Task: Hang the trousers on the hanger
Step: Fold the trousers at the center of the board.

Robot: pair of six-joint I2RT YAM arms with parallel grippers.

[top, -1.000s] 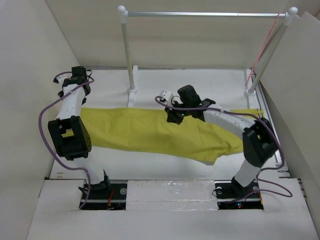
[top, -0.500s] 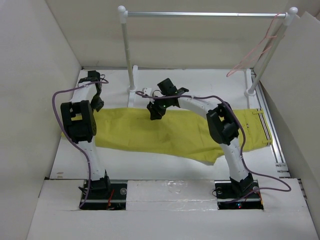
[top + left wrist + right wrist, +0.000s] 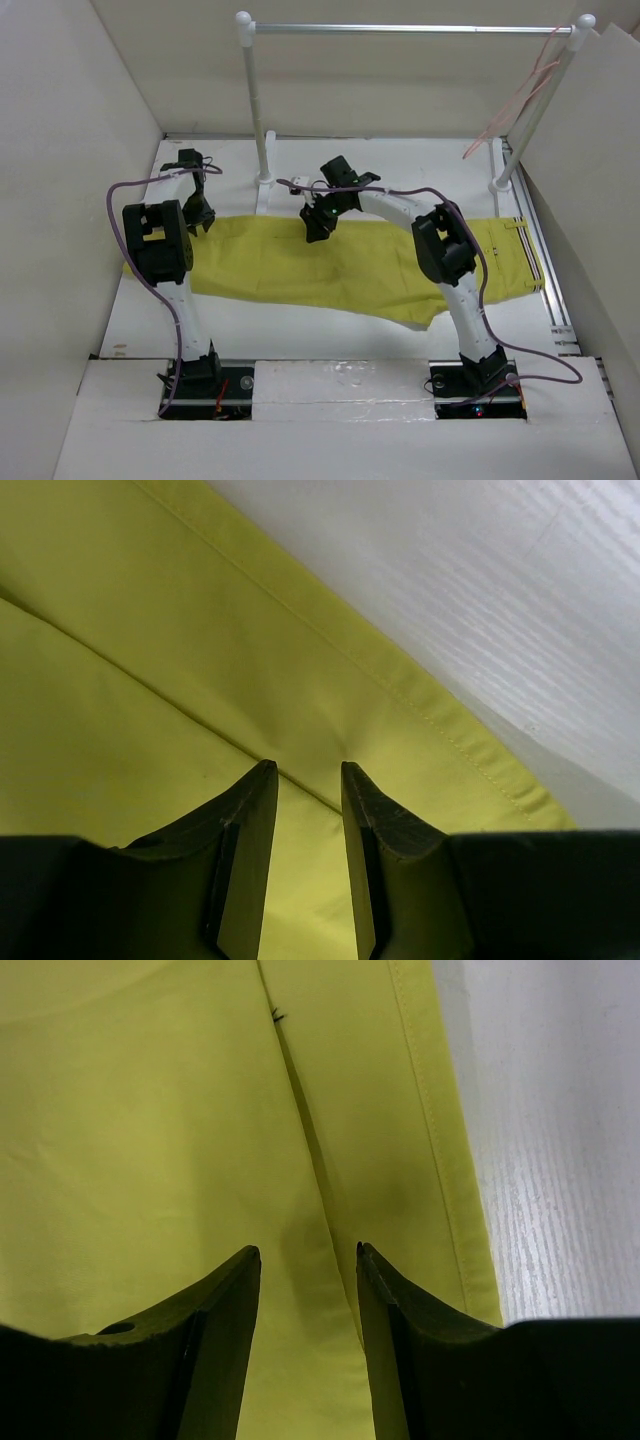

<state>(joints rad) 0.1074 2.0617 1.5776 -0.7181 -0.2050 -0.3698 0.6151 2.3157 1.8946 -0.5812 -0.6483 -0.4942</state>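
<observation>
While the trousers [image 3: 300, 270] lie flat on the worktop [image 3: 400, 165], the left gripper [image 3: 305, 768] sits at their edge, narrowly parted, empty. The right gripper [image 3: 308, 1250] gapes wider, also empty

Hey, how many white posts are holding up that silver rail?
2: the left post stands at the back middle, the right post at the back right corner.

One pair of yellow trousers [image 3: 330, 265] is lying on one desk [image 3: 300, 325]; one pink wire hanger [image 3: 504, 108] is hanging from one two-posted rail [image 3: 410, 29]; two robot arms [image 3: 160, 250] are reaching over.
</observation>
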